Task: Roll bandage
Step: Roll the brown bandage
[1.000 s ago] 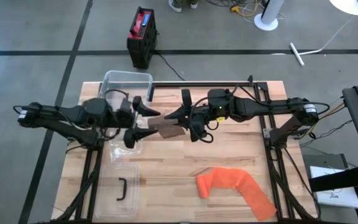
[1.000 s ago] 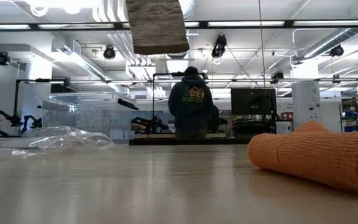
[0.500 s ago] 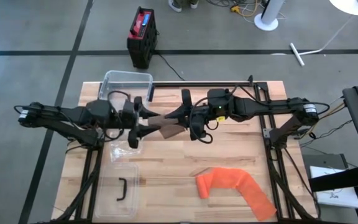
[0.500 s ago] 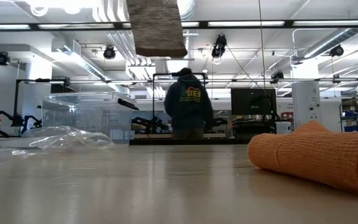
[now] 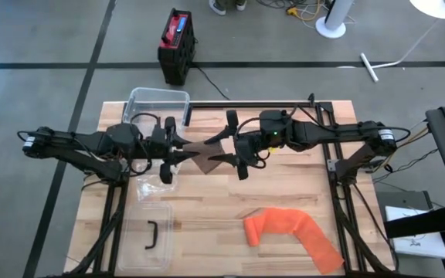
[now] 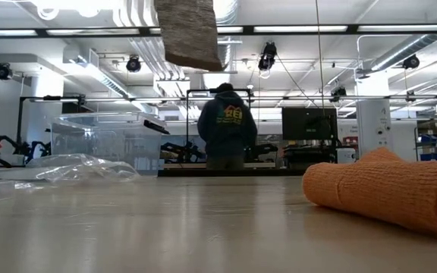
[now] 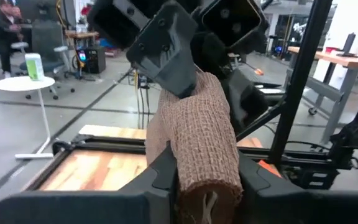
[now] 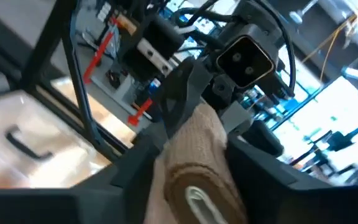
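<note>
Bandage roll [image 5: 205,157] mid-handover above the table [image 5: 284,193].
Left gripper [image 5: 178,154] fingers pinch it; right gripper [image 5: 224,151] fingers spread; next, right must withdraw clear.

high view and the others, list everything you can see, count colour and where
brown bandage roll: 1, brown, held in the air between both hands above the table's middle
orange bandage: 1, orange, lying partly unrolled on the table's front right
clear container: 1, transparent, back left of the table
clear lid: 1, transparent with a black handle, front left
clear plastic bag: 1, crumpled, left of centre
table: 1, light wood
black and red box: 1, on the floor behind the table
person: 1, dark hoodie, standing in the room beyond
left hand: shut on the roll
right hand: open around the roll
</note>
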Robot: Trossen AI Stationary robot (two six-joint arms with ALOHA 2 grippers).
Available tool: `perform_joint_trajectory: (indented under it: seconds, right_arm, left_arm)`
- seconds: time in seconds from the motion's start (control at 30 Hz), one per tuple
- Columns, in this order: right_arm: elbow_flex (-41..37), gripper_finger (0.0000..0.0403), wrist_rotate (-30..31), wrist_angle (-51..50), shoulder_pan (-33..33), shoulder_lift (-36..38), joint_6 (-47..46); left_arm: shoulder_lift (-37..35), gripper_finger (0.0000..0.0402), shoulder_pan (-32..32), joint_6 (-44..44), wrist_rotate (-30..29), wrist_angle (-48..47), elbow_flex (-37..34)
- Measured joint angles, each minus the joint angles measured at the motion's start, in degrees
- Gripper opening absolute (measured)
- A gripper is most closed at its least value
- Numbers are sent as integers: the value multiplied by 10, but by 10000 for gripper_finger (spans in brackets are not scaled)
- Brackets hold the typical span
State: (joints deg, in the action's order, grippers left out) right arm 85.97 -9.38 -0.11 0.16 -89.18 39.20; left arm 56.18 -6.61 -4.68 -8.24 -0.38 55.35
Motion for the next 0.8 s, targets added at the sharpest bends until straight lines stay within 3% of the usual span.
perform_joint_trajectory:
  seconds: [0.2,0.33,0.6,0.8]
  right_arm:
    - [10,286,0,-1,0,20,-96]
    - [12,322,2,-5,0,38,-148]
    - [11,332,4,-6,-8,31,-224]
    - [11,333,3,-16,-33,12,-309]
  left_arm:
    - [1,78,0,26,-2,2,0]
    - [1,79,0,57,-3,0,0]
    - [5,79,0,160,-4,0,0]
    - [7,79,0,178,-22,3,0]
